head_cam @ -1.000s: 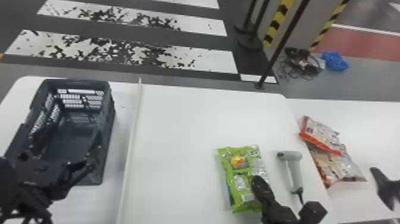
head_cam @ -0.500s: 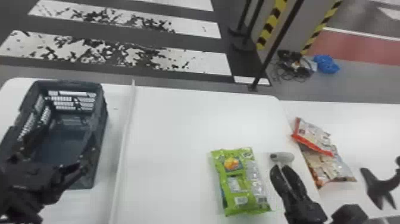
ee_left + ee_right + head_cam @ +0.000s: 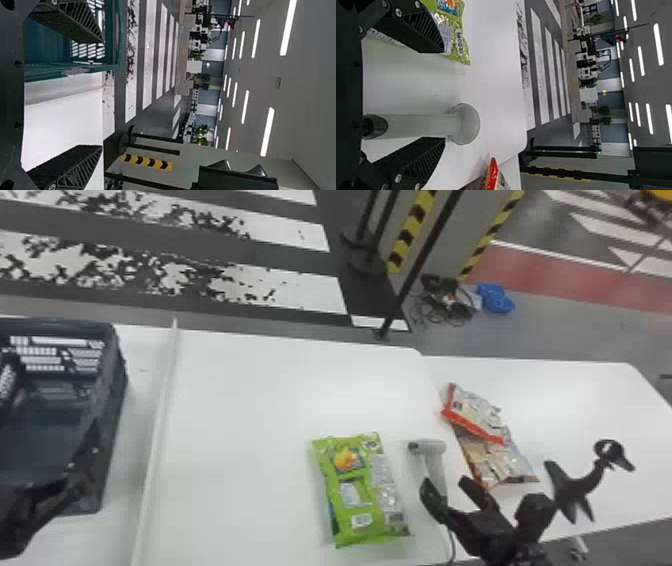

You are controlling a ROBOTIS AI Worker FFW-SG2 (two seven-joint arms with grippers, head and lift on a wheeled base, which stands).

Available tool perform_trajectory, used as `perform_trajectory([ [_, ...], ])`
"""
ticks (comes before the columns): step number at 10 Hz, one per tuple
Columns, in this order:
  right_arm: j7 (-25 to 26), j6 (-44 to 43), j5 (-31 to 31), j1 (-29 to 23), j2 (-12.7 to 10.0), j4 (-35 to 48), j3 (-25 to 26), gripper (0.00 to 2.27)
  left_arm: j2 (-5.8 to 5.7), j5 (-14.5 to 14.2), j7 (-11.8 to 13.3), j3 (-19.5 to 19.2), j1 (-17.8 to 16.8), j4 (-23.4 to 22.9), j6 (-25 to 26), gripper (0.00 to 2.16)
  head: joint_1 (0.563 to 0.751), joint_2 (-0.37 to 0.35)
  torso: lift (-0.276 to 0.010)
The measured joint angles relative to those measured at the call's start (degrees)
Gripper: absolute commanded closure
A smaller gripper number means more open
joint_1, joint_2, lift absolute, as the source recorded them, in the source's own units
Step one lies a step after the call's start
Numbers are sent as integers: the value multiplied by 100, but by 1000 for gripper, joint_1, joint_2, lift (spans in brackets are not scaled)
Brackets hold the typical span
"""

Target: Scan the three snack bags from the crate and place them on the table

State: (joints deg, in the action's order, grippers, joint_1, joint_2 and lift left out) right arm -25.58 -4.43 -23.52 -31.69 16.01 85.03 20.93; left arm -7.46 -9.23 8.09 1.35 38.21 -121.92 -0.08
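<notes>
Right wrist view: our right end effector point(image 3: 444, 95) is released, its fingers spread, the scanner point(image 3: 427, 123) showing between them, nearer one. Grasping it seems next; we should centre the handle, bring both fingers alongside, then squeeze evenly, keeping the cord point(image 3: 452, 546) free. From the scanner, the green snack bag point(image 3: 360, 500) lies at eight o'clock on the desk point(image 3: 250, 415); at two, the red-edged bag point(image 3: 475, 415) overlaps the tan bag point(image 3: 492, 460). Our left end effector point(image 3: 103, 94), also released, is by the crate point(image 3: 112, 410) at nine. We count three bags, one scanner, one crate.
</notes>
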Motion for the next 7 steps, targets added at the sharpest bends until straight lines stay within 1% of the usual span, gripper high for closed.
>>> perform_trajectory([
  [1,-263,426,1,245,126,-316,48,73,-1,2,0,-9,48,-27,-38,43,695,-350,-37],
  [2,-389,702,21,436,210,-565,87,76,-1,12,5,-9,78,-67,-47,43,695,-350,-37],
  [3,-435,799,99,556,254,-727,101,97,0,23,9,3,95,-101,-48,43,695,-350,-37],
  [4,-460,821,162,659,299,-872,89,184,5,40,9,24,108,-116,-49,43,695,-350,-37],
  [5,-490,827,226,782,346,-1037,50,421,7,57,9,47,123,-120,-49,43,695,-350,-37],
  [6,-582,921,291,969,398,-1265,30,1156,3,67,10,65,152,-126,-78,43,695,-350,-37],
  [7,-607,1069,375,1152,449,-1463,3,2088,0,76,17,80,192,-167,-109,43,695,-350,-37],
])
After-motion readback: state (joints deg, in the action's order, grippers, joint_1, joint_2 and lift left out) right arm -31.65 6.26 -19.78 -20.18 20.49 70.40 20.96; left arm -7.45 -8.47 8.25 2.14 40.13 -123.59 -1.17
